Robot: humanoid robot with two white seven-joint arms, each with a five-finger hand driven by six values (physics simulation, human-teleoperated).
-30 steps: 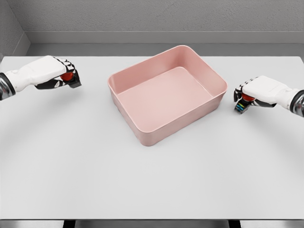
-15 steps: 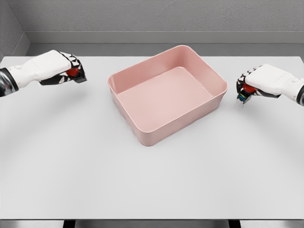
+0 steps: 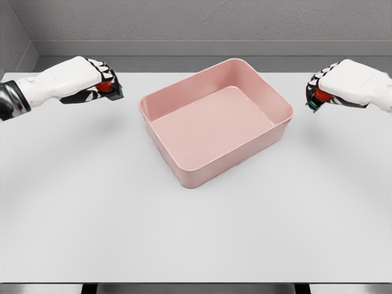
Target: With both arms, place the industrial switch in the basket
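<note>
A pink rectangular basket [image 3: 278,125] sits empty on the white table, slightly behind the middle. My left hand [image 3: 98,82] hovers above the table to the basket's left, its fingers curled around a dark industrial switch with a red button [image 3: 105,87]. To the basket's right, my right hand [image 3: 327,89] is lifted off the table and shut on a second industrial switch [image 3: 320,97], of which a red button and a coloured edge show. Both switches are largely hidden by the fingers.
The white table [image 3: 196,233] spreads wide in front of the basket. A grey wall runs along the table's far edge behind both hands.
Both hands have risen off the table with their switches. The left one moved right toward the basket; the right one rose and stayed about level with the basket's right rim.
</note>
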